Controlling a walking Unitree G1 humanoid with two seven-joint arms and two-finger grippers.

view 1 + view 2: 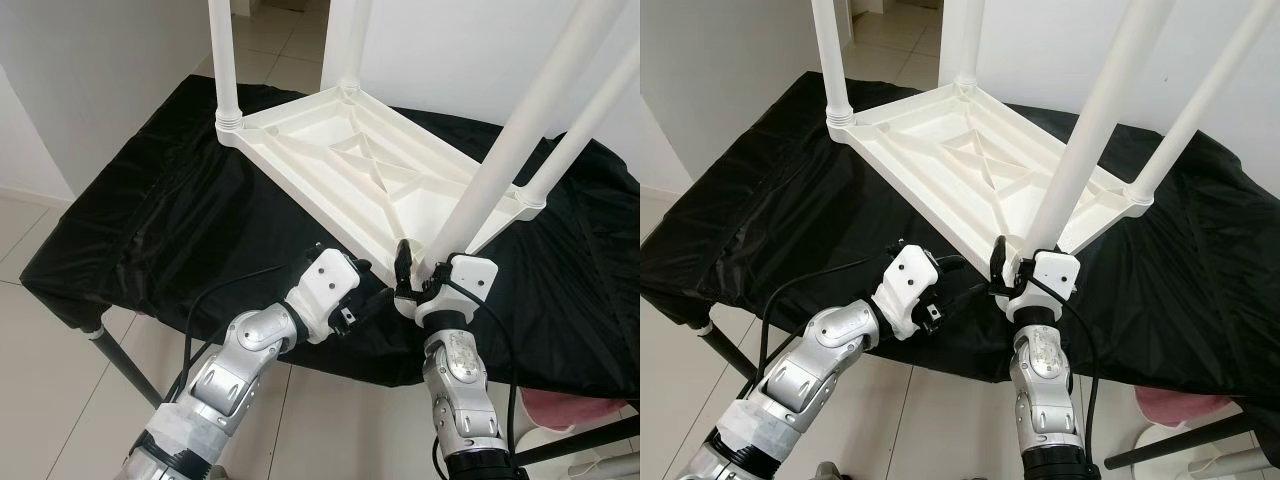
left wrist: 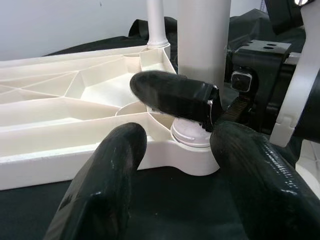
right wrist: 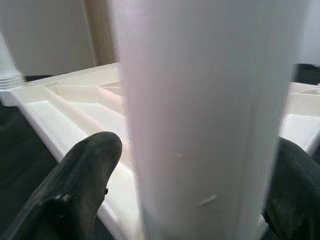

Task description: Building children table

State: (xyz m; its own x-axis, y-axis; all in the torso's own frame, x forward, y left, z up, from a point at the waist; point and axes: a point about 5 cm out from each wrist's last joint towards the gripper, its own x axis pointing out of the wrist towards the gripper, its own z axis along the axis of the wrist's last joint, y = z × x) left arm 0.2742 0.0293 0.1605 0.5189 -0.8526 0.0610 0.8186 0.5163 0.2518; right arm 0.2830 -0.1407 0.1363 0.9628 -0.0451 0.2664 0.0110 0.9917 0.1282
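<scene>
A white plastic children's table (image 1: pixel 340 160) lies upside down on a black-covered worktable (image 1: pixel 170 220), with its white legs standing up. My right gripper (image 1: pixel 415 268) is open around the base of the nearest leg (image 1: pixel 520 120), just above its corner socket (image 2: pixel 192 150). In the right wrist view that leg (image 3: pixel 200 125) stands between the black fingers (image 3: pixel 85 170). My left gripper (image 1: pixel 365 288) is open and sits low at the same near corner. Its fingertips (image 2: pixel 115 170) flank the socket without gripping it.
The black cloth hangs over the worktable's front edge, right by both wrists. A black frame leg (image 1: pixel 120 365) slants down to the tiled floor at the left. A pink object (image 1: pixel 560 410) lies low at the right. White walls stand behind.
</scene>
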